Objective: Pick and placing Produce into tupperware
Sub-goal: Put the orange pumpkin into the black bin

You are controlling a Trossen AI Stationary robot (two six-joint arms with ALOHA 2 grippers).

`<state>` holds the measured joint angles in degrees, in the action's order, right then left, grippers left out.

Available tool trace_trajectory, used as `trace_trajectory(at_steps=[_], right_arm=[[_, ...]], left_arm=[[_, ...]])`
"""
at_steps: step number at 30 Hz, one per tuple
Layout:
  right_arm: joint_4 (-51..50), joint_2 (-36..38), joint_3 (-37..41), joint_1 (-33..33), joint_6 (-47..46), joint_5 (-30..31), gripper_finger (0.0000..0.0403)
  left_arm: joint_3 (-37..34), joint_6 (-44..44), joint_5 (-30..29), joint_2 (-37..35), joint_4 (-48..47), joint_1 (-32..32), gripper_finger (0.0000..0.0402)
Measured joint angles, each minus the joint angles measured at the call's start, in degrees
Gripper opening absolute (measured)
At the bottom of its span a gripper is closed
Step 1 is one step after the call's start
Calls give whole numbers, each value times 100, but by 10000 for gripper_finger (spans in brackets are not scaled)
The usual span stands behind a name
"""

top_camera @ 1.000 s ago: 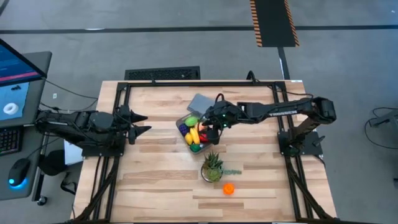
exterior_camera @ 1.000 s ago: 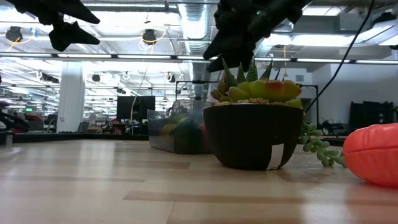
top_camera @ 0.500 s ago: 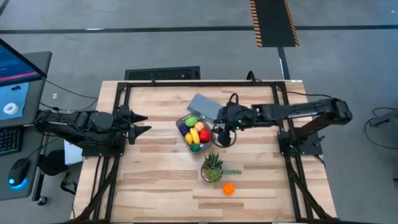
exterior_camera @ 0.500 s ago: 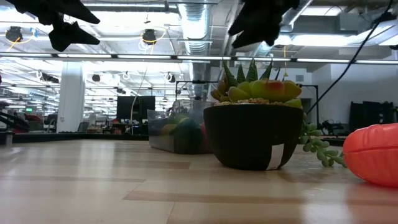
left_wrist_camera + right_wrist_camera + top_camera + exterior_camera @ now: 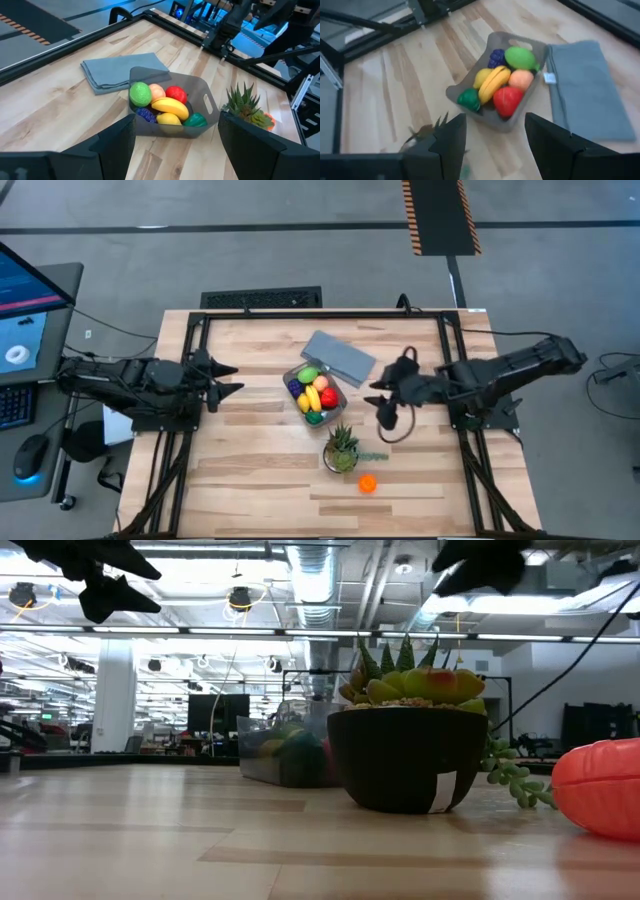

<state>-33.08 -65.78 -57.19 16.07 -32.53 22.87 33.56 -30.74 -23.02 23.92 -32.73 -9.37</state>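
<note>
The right gripper (image 5: 384,402) is pulling back to the right, away from the tupperware (image 5: 314,391) it was hanging over a second ago, and its fingers (image 5: 451,137) are spread with nothing between them; judging by that, the drop into the tub is done and the arm is freeing itself for another pick. The tub is sitting near the middle of the tabletop (image 5: 250,470), holding a banana (image 5: 170,105), a green fruit (image 5: 140,93), a red one (image 5: 176,94), a peach-coloured one, a purple one, a yellow one and a dark green one. One orange piece (image 5: 367,483) is lying alone at the near side, probably next. The potted succulent (image 5: 341,450) is standing between it and the tub, right on the carrying path. A folded grey cloth (image 5: 338,356) is lying just beyond the tub. The left gripper (image 5: 228,378) is waiting at the left, fingers spread.
</note>
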Motion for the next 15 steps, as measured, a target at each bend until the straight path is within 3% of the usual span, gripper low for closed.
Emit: trace_trajectory(at_steps=[7,15], right_arm=[[8,363,408,1190,-1273,1093,226],[6,71,514,2573,-2704,2147,226]], left_arm=[[0,34,-22,289,2,0,269],[0,11,-1,659,173,0,269]])
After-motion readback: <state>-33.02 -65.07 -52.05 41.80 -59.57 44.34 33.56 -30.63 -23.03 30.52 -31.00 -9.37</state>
